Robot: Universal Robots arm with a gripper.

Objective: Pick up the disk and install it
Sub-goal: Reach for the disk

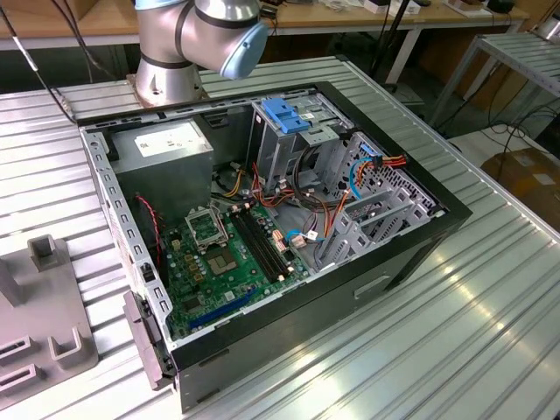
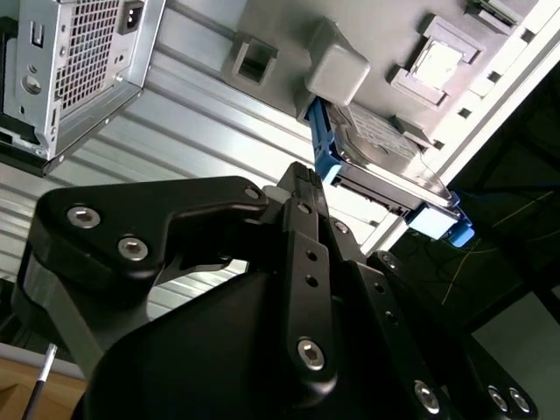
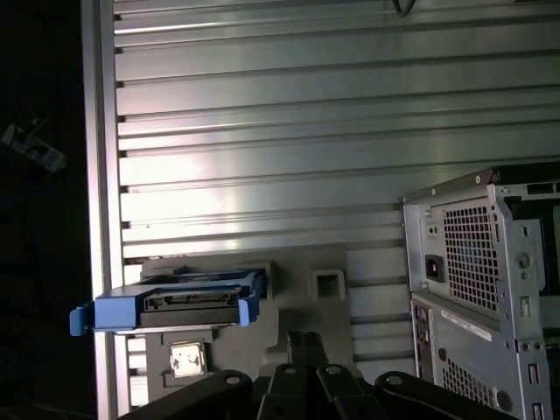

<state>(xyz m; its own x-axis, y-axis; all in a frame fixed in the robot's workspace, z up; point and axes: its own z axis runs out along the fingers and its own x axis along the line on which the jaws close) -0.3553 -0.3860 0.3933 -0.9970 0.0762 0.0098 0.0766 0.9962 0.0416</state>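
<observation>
Though unheld, disk [image 2: 385,144] near pincer [image 2: 302,175]

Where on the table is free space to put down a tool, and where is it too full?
Free: the ribbed table on the exterior view's right of the computer case, and a narrow strip between the case and the grey fixture. Crowded: inside the case, around the cables.

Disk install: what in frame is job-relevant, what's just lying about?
Job: disk, gripper, open computer case, silver drive cage.
Lying about: square silver chip, cardboard box.
</observation>
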